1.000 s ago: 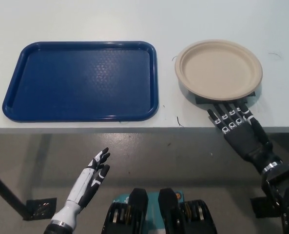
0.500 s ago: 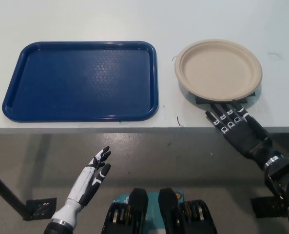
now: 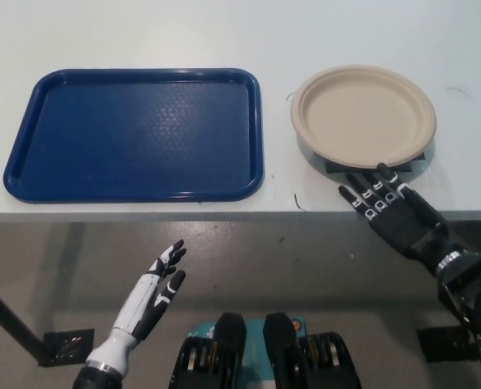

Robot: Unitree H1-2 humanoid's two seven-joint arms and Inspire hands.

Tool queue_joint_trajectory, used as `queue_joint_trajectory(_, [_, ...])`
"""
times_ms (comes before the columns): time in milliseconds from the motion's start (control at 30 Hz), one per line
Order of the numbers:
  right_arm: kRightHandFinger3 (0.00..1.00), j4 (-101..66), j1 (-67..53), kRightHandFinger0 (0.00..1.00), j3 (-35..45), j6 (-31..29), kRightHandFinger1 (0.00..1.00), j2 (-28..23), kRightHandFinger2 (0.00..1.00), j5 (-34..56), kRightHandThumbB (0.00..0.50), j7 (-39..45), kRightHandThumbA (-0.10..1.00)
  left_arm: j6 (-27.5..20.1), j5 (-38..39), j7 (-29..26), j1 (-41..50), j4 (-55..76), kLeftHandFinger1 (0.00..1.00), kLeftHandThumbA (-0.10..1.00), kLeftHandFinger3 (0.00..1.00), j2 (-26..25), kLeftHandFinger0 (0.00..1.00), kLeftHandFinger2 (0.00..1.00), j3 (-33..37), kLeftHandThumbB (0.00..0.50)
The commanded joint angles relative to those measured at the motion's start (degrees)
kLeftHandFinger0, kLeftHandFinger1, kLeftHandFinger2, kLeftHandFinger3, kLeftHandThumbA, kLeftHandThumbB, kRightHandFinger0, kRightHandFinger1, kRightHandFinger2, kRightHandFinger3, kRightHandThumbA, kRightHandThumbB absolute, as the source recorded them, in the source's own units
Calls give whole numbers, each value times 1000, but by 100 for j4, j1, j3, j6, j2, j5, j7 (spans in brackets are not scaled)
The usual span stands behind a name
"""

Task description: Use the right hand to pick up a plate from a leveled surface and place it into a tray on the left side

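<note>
Beige plate [image 3: 363, 116] sits on a low dark riser [image 3: 335, 166] at the right of the tabletop [image 3: 143, 32], well apart from the empty blue tray [image 3: 135, 134]. It looks like thin paper or fibre: light, slightly flexible, so best gripped at the near overhanging rim. Black right hand [image 3: 386, 209] is flat, fingers [image 3: 362, 194] spread, tips at that rim, holding nothing; white left hand [image 3: 155, 292] rests open below the table edge.
</note>
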State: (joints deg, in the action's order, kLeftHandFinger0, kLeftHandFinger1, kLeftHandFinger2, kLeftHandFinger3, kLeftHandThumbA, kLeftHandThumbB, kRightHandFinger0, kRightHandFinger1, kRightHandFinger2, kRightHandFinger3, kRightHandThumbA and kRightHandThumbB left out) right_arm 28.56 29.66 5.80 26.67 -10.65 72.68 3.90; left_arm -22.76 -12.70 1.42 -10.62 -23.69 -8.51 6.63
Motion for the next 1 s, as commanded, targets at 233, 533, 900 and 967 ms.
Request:
queue_joint_trajectory(233, [1000, 505, 829, 1000, 171, 26, 1000, -14, 1000, -179, 473, 159, 1000, -221, -40, 5, -138, 93, 1000, 1000, 1000, -95, 1000, 1000, 14, 500])
queue_joint_trajectory(533, [544, 736, 1266, 0, 557, 26, 0, 167, 291, -783, 7, -2076, 103, -213, -6, 40, -154, 111, 1000, 1000, 1000, -96, 1000, 1000, 15, 500])
queue_joint_trajectory(900, [640, 513, 1077, 0, 646, 26, 82, 252, 558, -719, 18, -2650, -100, -212, -10, 58, -158, 125, 1000, 1000, 1000, -117, 1000, 1000, 17, 500])
queue_joint_trajectory(967, [508, 426, 1016, 0, 666, 26, 86, 258, 564, -706, 30, -2672, -100, -212, -11, 48, -162, 100, 1000, 1000, 1000, -107, 1000, 1000, 14, 500])
